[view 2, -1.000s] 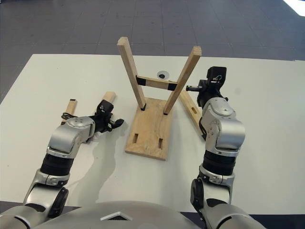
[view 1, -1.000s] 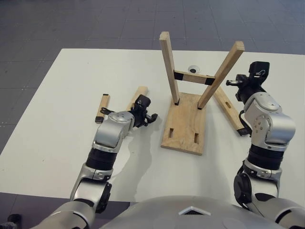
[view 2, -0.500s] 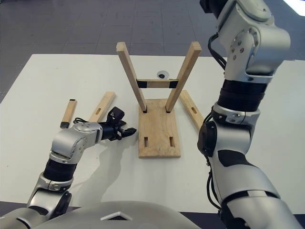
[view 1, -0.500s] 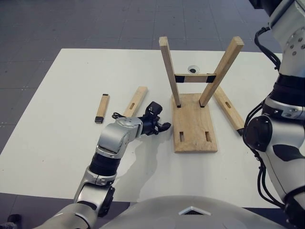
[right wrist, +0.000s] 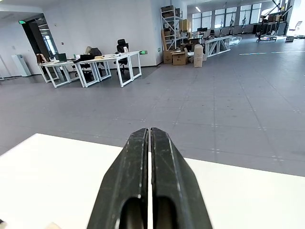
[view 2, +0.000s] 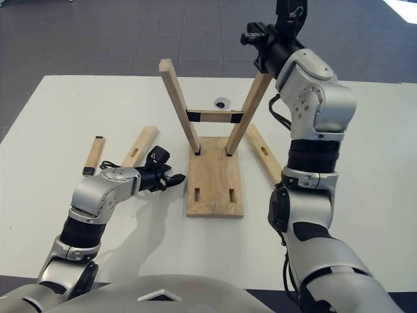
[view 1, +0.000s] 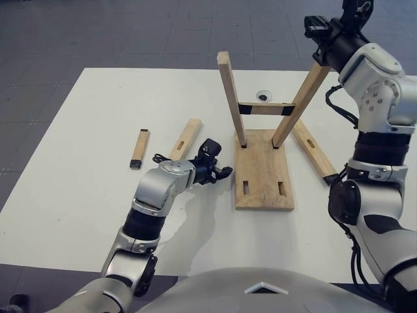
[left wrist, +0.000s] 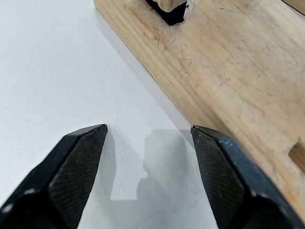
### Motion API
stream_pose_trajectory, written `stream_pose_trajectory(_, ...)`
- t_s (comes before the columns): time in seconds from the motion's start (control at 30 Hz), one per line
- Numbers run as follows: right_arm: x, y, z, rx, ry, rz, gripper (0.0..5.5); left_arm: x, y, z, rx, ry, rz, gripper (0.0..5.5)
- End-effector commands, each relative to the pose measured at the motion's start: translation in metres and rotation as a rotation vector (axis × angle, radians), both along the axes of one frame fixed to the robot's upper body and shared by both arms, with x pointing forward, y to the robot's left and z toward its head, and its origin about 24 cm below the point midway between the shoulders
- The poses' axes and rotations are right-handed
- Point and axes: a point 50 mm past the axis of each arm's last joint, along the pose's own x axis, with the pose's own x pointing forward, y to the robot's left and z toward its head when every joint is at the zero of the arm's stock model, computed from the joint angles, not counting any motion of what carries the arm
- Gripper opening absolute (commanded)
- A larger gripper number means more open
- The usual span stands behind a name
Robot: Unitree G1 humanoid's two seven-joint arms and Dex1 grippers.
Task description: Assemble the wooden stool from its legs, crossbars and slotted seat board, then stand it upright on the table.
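Seat board (view 1: 262,169): one, lying flat on the desk (view 1: 85,130), centre, ahead of me. Its long axis runs from my side straight toward the far edge.

Legs, four counted. Two stand in the board's far end: the left standing leg (view 1: 232,98) tilts up and to the left, the right standing leg (view 1: 296,107) tilts up and to the right, so the pair spreads apart toward the top. Two lie flat on the desk: the left loose leg (view 1: 186,138) is left of the board, and the right loose leg (view 1: 313,151) is just right of it, angled away from the board toward my side.

Crossbars, two counted. The fitted crossbar (view 1: 264,108) spans level between the standing legs, black at both ends. The loose crossbar (view 1: 139,148) lies farther left than the left loose leg, long axis near to far, with a black tip at its near end.

Empty slots (view 1: 245,186): two, side by side at the board's near end.

My left tool (left wrist: 147,133) is spread wide and holds nothing, low over the desk just beside the board's left edge. My right tool (right wrist: 149,131) is pressed fully together and holds nothing, raised near the top of the right standing leg; I cannot tell whether they touch.
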Motion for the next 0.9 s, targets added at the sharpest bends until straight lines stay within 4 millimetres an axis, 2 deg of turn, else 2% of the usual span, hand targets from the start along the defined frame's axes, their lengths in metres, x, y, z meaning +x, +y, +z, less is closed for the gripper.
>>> stream_pose_trajectory(0.03,-0.021,0.0,0.084,0.066,-0.293,0.002,0.1,0.015,0.006,0.008,-0.001,-0.086,0.063,3.29)
stream_pose_trajectory(0.1,-0.032,-0.019,0.096,0.059,-0.341,-0.08,0.1,0.027,0.012,0.019,-0.032,-0.182,0.136,3.29)
stream_pose_trajectory(0.17,-0.04,-0.039,0.085,0.024,-0.321,-0.184,0.1,0.036,0.018,0.028,-0.064,-0.261,0.211,3.29)
stream_pose_trajectory(0.27,-0.054,-0.074,0.04,-0.07,-0.201,-0.36,0.1,0.047,0.024,0.04,-0.084,-0.395,0.298,3.29)
stream_pose_trajectory(0.3,-0.057,-0.083,0.026,-0.089,-0.154,-0.398,0.1,0.049,0.026,0.042,-0.082,-0.425,0.316,3.1)
stream_pose_trajectory(0.37,-0.06,-0.094,-0.024,-0.135,0.0,-0.424,0.1,0.053,0.026,0.041,-0.076,-0.457,0.344,2.82)
stream_pose_trajectory(0.43,-0.06,-0.091,-0.063,-0.188,0.107,-0.399,0.1,0.056,0.023,0.04,-0.07,-0.477,0.355,2.52)
stream_pose_trajectory(0.5,-0.061,-0.075,-0.097,-0.211,0.194,-0.343,0.1,0.06,0.015,0.045,-0.061,-0.525,0.352,2.52)
stream_pose_trajectory(0.57,-0.061,-0.062,-0.117,-0.211,0.235,-0.309,0.1,0.063,0.005,0.052,-0.083,-0.572,0.359,2.52)
stream_pose_trajectory(0.63,-0.059,-0.057,-0.126,-0.198,0.246,-0.31,0.1,0.064,-0.004,0.057,-0.125,-0.595,0.368,2.52)
stream_pose_trajectory(0.7,-0.056,-0.058,-0.126,-0.188,0.236,-0.336,0.1,0.064,-0.007,0.056,-0.142,-0.593,0.38,2.52)
stream_pose_trajectory(0.8,-0.056,-0.061,-0.125,-0.179,0.231,-0.359,0.1,0.063,0.003,0.049,-0.123,-0.591,0.433,2.04)
stream_pose_trajectory(0.9,-0.058,-0.049,-0.125,-0.158,0.225,-0.337,0.1,0.062,0.005,0.047,-0.126,-0.607,0.461,1.59)
